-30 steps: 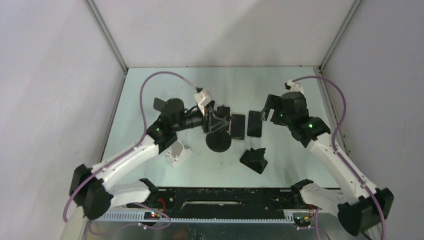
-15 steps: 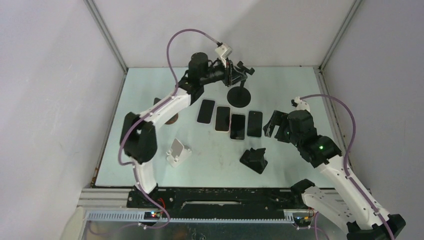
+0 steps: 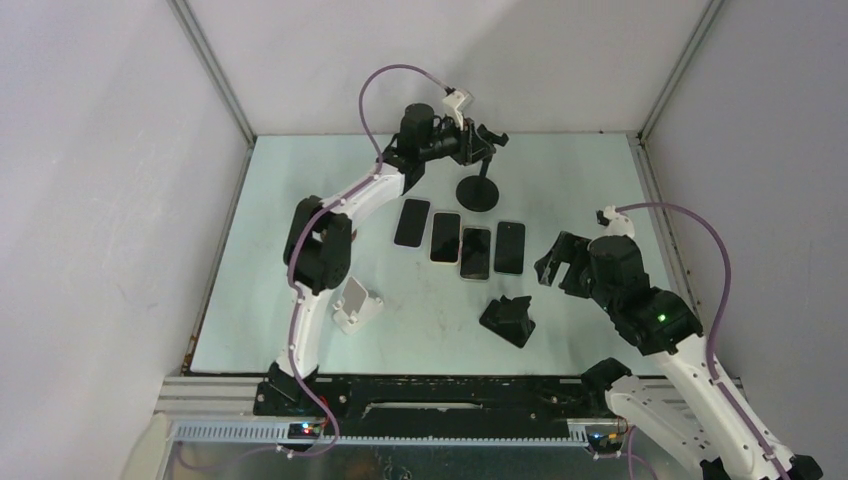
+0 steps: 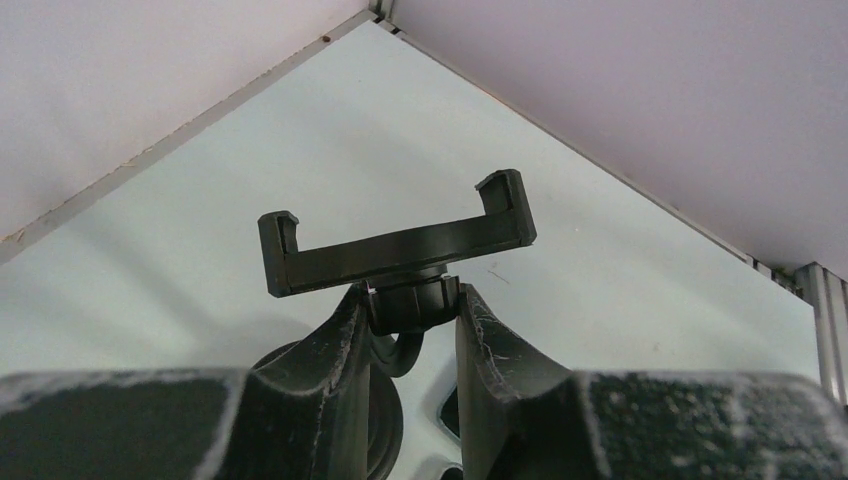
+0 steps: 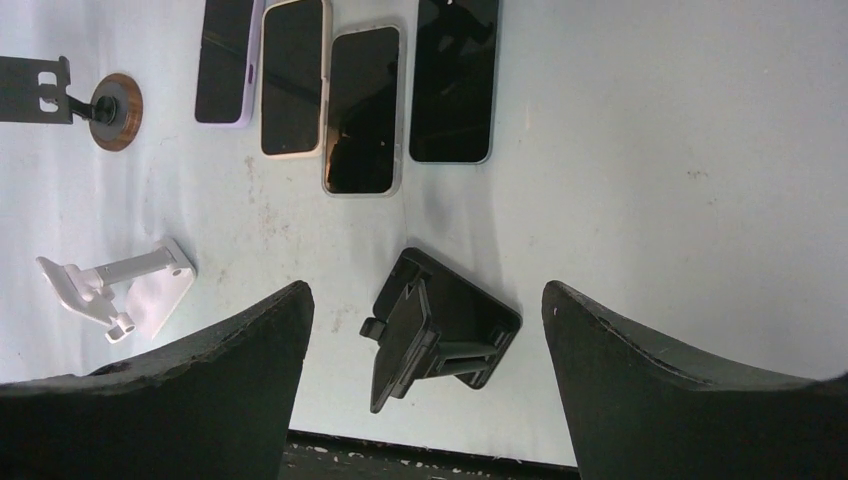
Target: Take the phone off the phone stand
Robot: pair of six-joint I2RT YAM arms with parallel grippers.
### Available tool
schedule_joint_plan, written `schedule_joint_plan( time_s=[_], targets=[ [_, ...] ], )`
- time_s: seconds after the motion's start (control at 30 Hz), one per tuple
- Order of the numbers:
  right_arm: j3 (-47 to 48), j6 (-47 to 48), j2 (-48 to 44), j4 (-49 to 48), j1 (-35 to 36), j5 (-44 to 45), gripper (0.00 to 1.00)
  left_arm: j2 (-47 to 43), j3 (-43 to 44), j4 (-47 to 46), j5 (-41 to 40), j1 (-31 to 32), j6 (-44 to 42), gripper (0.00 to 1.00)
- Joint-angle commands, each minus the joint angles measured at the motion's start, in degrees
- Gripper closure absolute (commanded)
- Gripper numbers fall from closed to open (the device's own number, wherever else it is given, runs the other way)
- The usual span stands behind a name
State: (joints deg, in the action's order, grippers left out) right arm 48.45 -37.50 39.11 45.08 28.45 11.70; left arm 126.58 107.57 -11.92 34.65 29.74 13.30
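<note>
My left gripper [image 3: 468,148] reaches to the far back of the table. It is shut on the neck joint [image 4: 412,300] of a black phone stand with a round base [image 3: 478,192]. The stand's clamp [image 4: 395,238] is empty. Several phones lie flat in a row mid-table [image 3: 475,253], also in the right wrist view [image 5: 362,108]. No stand in view holds a phone. My right gripper [image 3: 560,262] is open and empty, hovering above a black folding stand [image 5: 440,325].
The black folding stand [image 3: 507,320] lies at the near middle. A white stand [image 3: 356,305] sits near left. A stand with a round wooden base [image 5: 115,97] is left of the phones. Walls enclose the table's back and sides.
My left arm has carried the round-base stand from beside the phones to the far back of the table. My right arm has drawn back toward the near right.
</note>
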Motion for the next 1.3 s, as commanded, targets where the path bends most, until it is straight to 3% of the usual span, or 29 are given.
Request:
schedule_joint_plan(
  time_s=[0.0, 0.47, 0.53, 0.6, 0.7, 0.73, 1.1, 1.23, 1.27],
  targets=[
    [-0.5, -0.1, -0.9, 0.6, 0.3, 1.7, 0.14, 0.6, 5.2, -6.5, -0.4, -1.3, 1.9, 0.92],
    [-0.6, 0.9, -0.7, 2.0, 0.3, 0.9, 0.13, 2.6, -1.0, -11.4, 0.4, -2.8, 5.6, 0.68],
    [-0.6, 1.1, -0.6, 2.0, 0.3, 0.9, 0.12, 1.1, -3.6, -11.8, 0.1, -2.8, 5.1, 0.57],
    [-0.6, 1.5, -0.6, 2.0, 0.3, 0.9, 0.12, -0.5, -6.2, -11.8, -0.3, -2.8, 4.3, 0.34],
    [-0.6, 2.6, -0.6, 1.6, 0.1, 1.0, 0.12, -2.4, -10.0, -11.6, -0.6, -2.8, 3.1, 0.19],
    [-0.6, 3.2, -0.7, 1.5, -0.2, 1.0, 0.11, -3.4, -10.6, -11.4, -0.7, -2.8, 2.7, 0.05],
    [0.6, 8.5, 0.2, 0.4, -6.1, -1.7, 0.10, -17.7, -21.9, 1.2, -12.9, -2.3, -3.0, 0.00],
    [2.5, 8.8, 2.4, 0.5, -7.6, -3.0, 0.10, -22.8, -23.0, 10.2, -23.7, -0.9, -0.3, 0.00],
    [3.3, 9.2, 3.8, 1.3, -7.8, -3.6, 0.09, -23.6, -22.9, 15.3, -29.8, -0.6, 1.1, 0.00]
  ],
)
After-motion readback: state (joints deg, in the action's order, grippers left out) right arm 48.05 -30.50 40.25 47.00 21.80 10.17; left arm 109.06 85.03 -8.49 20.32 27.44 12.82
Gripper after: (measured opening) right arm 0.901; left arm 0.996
